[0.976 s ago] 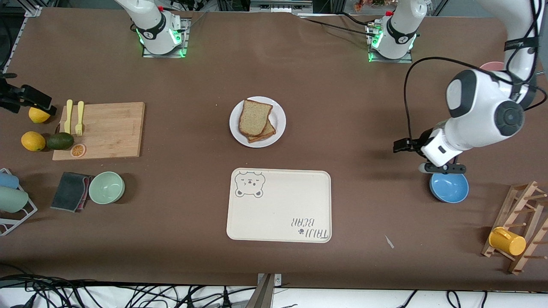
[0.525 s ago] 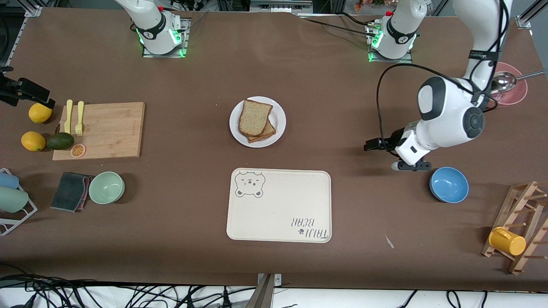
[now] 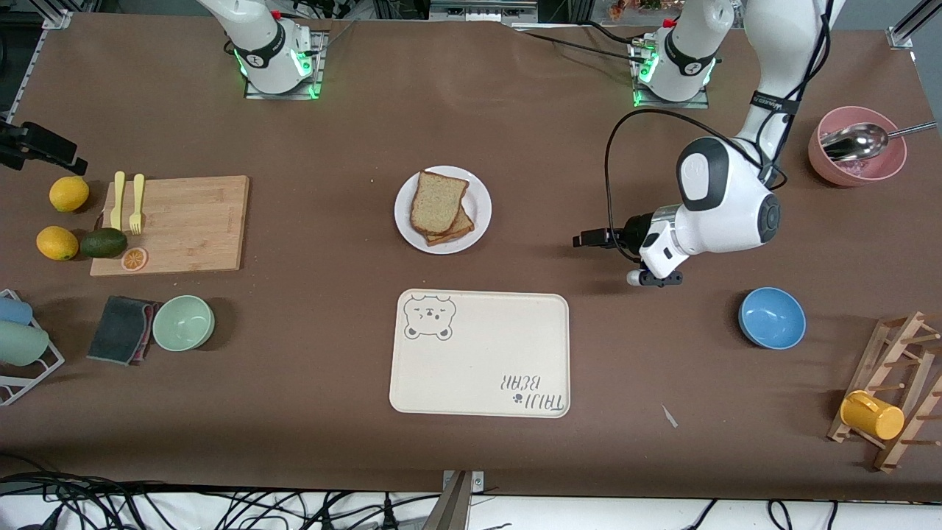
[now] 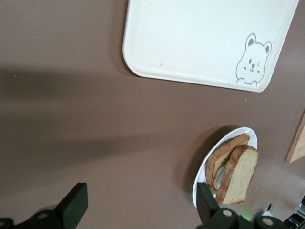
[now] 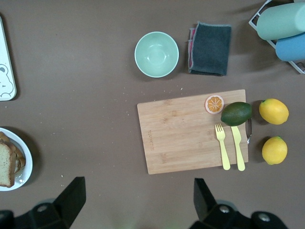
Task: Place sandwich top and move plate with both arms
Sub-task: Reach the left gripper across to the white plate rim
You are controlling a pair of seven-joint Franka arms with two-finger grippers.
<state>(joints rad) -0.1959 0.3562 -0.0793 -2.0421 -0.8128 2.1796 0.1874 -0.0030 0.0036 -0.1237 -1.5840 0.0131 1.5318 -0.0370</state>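
The white plate (image 3: 478, 221) sits mid-table and holds stacked bread. The sandwich top (image 3: 438, 201), a speckled brown slice, lies tilted on the lower slices. The plate (image 4: 248, 136) and the top slice (image 4: 238, 174) also show in the left wrist view. My left gripper (image 4: 141, 202) is open and empty, up over bare table between the plate and the blue bowl; it also shows in the front view (image 3: 653, 276). My right gripper (image 5: 138, 200) is open and empty, high over the table by the cutting board. Only a black part of it (image 3: 40, 145) shows in the front view.
The cream bear-print tray (image 3: 478, 353) lies nearer the front camera than the plate. A blue bowl (image 3: 771, 318), a pink bowl with a spoon (image 3: 857, 147) and a rack with a yellow mug (image 3: 872, 416) are at the left arm's end. A cutting board (image 3: 176, 221), a green bowl (image 3: 183, 322), lemons and an avocado are at the right arm's end.
My left arm has swung from over the blue bowl toward the plate, uncovering the pink bowl. The right hand's black part has drifted slightly toward the robots' side.
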